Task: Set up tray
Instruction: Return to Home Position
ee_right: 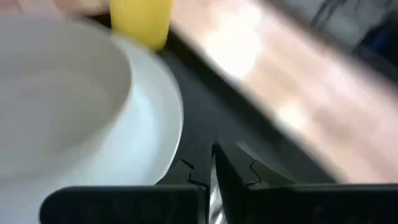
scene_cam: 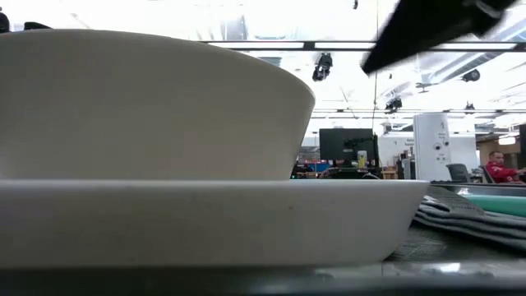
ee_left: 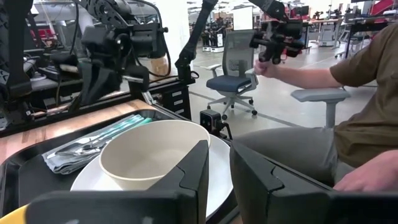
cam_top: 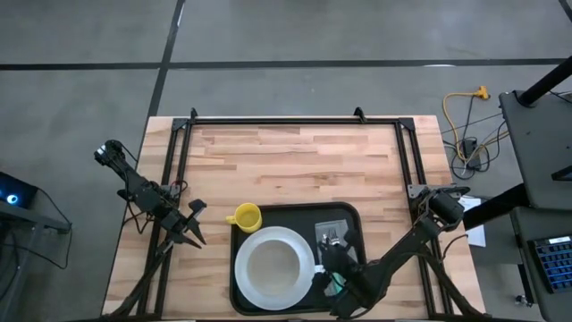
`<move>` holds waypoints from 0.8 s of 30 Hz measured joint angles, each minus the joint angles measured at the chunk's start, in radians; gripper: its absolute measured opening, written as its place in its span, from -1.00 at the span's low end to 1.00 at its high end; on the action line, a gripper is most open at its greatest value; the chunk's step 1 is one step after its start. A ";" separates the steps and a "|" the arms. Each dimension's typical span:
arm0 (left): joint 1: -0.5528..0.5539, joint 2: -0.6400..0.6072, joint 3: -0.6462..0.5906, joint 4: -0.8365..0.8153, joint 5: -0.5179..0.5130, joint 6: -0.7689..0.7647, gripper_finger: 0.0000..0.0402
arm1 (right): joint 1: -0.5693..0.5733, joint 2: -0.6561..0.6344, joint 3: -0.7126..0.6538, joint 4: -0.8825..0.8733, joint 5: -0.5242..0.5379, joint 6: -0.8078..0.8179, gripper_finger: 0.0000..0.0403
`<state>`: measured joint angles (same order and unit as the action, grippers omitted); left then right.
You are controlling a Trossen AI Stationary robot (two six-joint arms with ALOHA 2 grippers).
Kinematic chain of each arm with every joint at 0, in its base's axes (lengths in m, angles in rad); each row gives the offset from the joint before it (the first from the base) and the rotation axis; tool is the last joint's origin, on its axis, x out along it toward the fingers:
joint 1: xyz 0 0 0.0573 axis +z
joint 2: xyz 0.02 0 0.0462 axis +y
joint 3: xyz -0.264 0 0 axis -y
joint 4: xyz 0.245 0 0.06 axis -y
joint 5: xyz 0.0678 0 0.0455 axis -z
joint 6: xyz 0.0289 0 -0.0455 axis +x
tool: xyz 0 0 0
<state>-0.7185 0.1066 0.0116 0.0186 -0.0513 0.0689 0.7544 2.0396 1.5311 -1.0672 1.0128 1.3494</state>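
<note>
The black tray (cam_top: 347,215) lies at the table's near edge. On it stands a white plate (cam_top: 306,261) with a white bowl (cam_top: 271,268) sitting in its middle. A grey napkin (cam_top: 340,228) with teal-handled cutlery (ee_left: 109,132) lies on the tray's right part. A yellow cup (cam_top: 244,216) stands at the tray's far-left corner. My right gripper (ee_right: 212,158) is shut and hovers above the tray between plate and napkin (cam_top: 327,259). My left gripper (cam_top: 200,225) waits left of the tray, its fingers a narrow gap apart (ee_left: 219,177).
A black metal frame (cam_top: 295,120) runs along the table's far, left and right edges. Bare wood (cam_top: 295,165) lies beyond the tray. A seated person (ee_left: 367,93) beside the table holds a control handle (ee_left: 277,34).
</note>
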 joint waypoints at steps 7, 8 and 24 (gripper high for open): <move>0.000 0.000 0.000 0.000 0.000 0.000 -0.76 | -0.023 -0.004 -0.007 -0.001 0.225 -0.193 -0.96; 0.000 0.000 0.000 0.000 0.000 0.000 -0.76 | -0.027 -0.007 -0.010 -0.002 0.261 -0.197 -0.96; 0.000 0.001 0.000 0.000 0.000 0.000 -0.76 | 0.009 -0.278 -0.403 0.000 0.548 0.228 -0.96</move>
<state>-0.7189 0.1072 0.0116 0.0189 -0.0515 0.0689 0.7635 1.7617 1.1280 -1.0676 1.5609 1.5777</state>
